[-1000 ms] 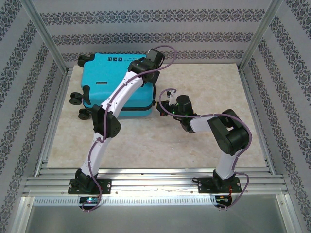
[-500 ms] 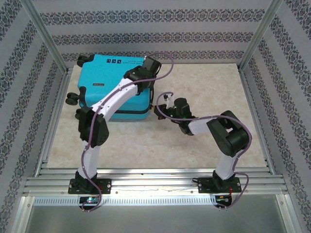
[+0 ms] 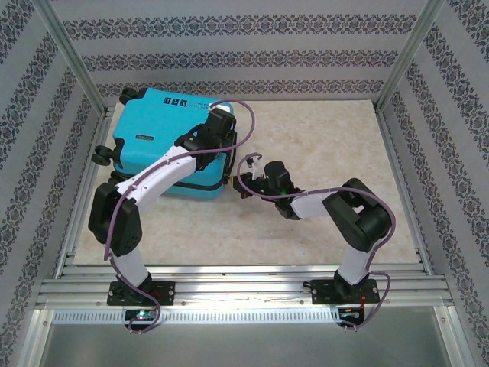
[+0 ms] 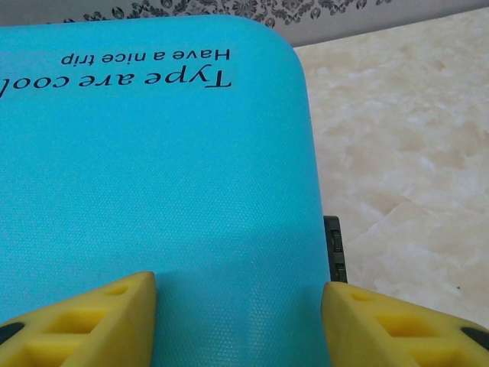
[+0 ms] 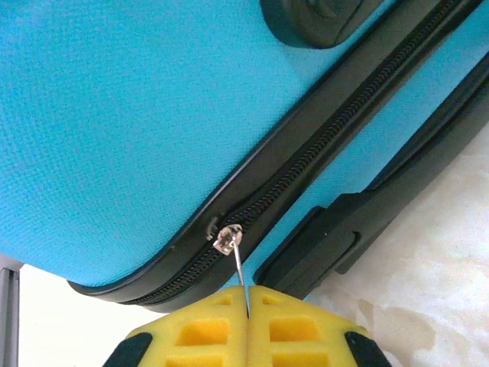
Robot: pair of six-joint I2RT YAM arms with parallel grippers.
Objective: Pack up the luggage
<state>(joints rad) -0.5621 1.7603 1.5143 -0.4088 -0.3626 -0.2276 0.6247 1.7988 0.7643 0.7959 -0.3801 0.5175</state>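
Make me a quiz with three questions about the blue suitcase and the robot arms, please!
1. Where on the table is the luggage? A far left B near right C centre
2. What colour is its shell? A red B turquoise C white
3. What is the right gripper doing? A spread wide open B holding a shirt C shut on the zipper pull
Answers: 1 A, it lies by the far left corner. 2 B, the shell is turquoise. 3 C, its yellow fingers pinch the thin pull.

The beige marbled table (image 3: 321, 138) carries the turquoise luggage (image 3: 153, 122), seemingly lying flat, far-left.
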